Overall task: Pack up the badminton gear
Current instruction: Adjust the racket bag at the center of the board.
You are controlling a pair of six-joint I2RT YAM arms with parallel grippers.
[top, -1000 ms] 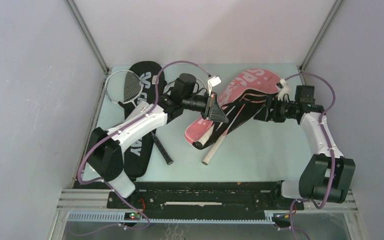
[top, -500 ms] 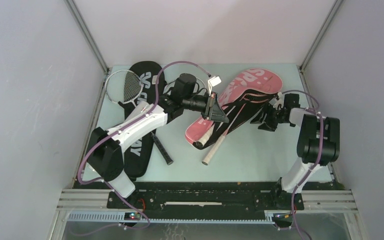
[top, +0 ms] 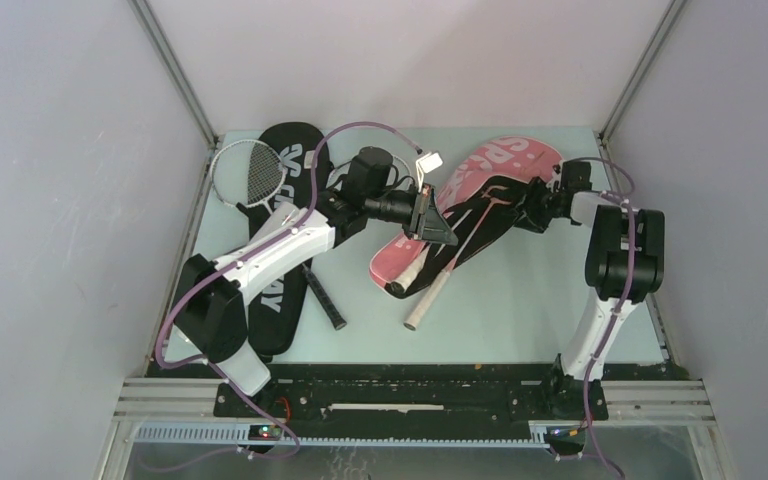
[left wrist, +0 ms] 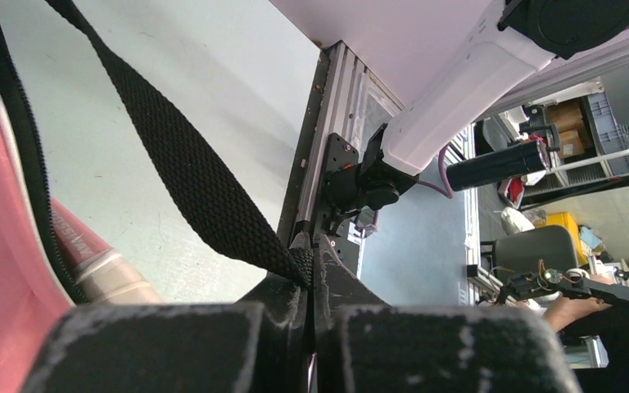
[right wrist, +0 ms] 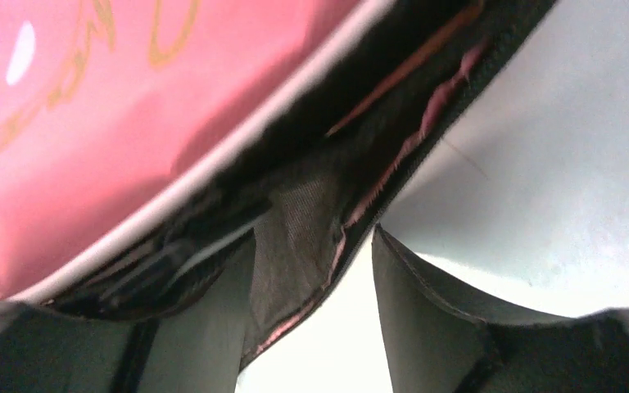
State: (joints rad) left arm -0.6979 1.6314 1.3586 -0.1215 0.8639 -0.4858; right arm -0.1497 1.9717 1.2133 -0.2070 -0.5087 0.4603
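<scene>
Right arm has folded in; right gripper (top: 525,210) now sits at the open edge of the pink "SPORT" cover (top: 510,160) mid-table, jaws parted astride its black lining (right wrist: 295,213). Left gripper (left wrist: 309,282) stays clamped on the black strap (left wrist: 180,172). Two rackets already lie in the open cover.

The right gripper's (right wrist: 315,274) 2 fingers (right wrist: 430,299) stand apart, with the pink racket cover's (right wrist: 115,123) black zipped edge (right wrist: 295,221) hanging between them. Pale table (right wrist: 565,164) shows at right.
</scene>
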